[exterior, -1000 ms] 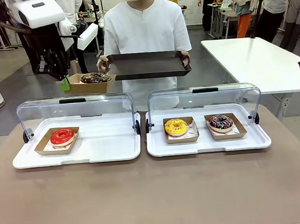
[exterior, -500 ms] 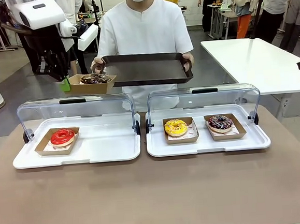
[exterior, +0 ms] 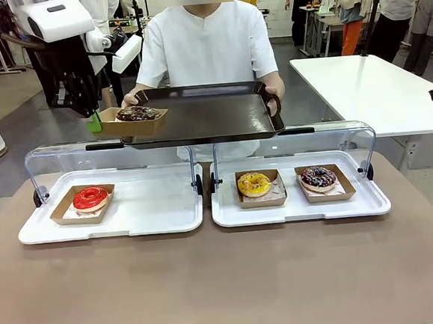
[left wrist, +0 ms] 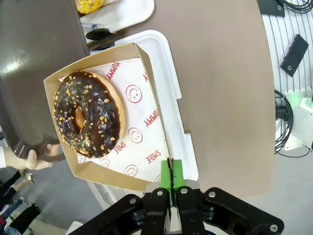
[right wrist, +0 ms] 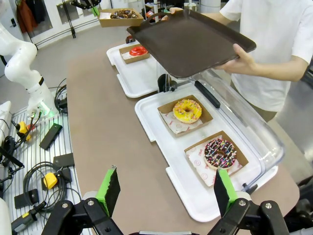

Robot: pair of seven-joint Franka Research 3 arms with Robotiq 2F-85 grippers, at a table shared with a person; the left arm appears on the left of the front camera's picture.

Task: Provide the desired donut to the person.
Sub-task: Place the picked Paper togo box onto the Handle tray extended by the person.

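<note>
Chocolate donut (left wrist: 88, 113), nut-crumbed, lies flat in an open paper box (left wrist: 112, 178) lined with printed paper. Box is level, its long axis running from the left hand (left wrist: 171, 169) toward the dark tray (exterior: 213, 117) held by the person (exterior: 211, 42), at the tray's left edge. Left hand pinches the box wall. Right hand (right wrist: 166, 183) is spread wide and empty.

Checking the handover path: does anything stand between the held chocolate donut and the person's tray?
Nothing visible does. The left tool grips the box holding the donut by its rim, the box hangs right at the tray's edge, and the tray's surface is bare.
</note>
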